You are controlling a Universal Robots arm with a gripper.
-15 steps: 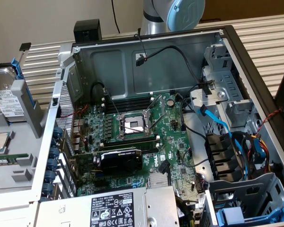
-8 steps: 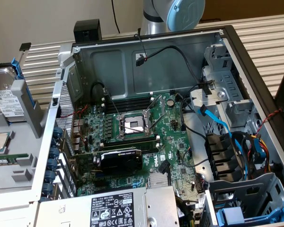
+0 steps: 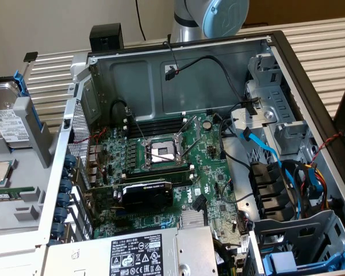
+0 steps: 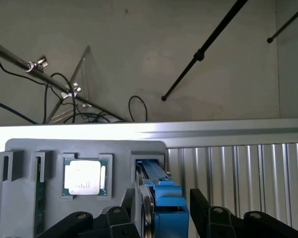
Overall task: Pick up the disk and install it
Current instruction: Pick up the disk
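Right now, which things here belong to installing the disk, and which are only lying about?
Job: silver hard disk in blue plastic carrier; open black gripper, jaws either side of it; open grey metal computer case.
Lying about: square silver processor chip; green memory stick; grey power supply box.

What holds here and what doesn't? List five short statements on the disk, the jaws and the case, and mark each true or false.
1. The disk stands on edge in the grey holder, outside the case. True.
2. The jaws are shut on the disk. False: they stand open, one on either side of it.
3. The processor chip sits on the motherboard. False: it lies in the grey holder, beside the disk.
4. The case is open, with the motherboard in view. True.
5. The disk's carrier is red. False: it is blue.
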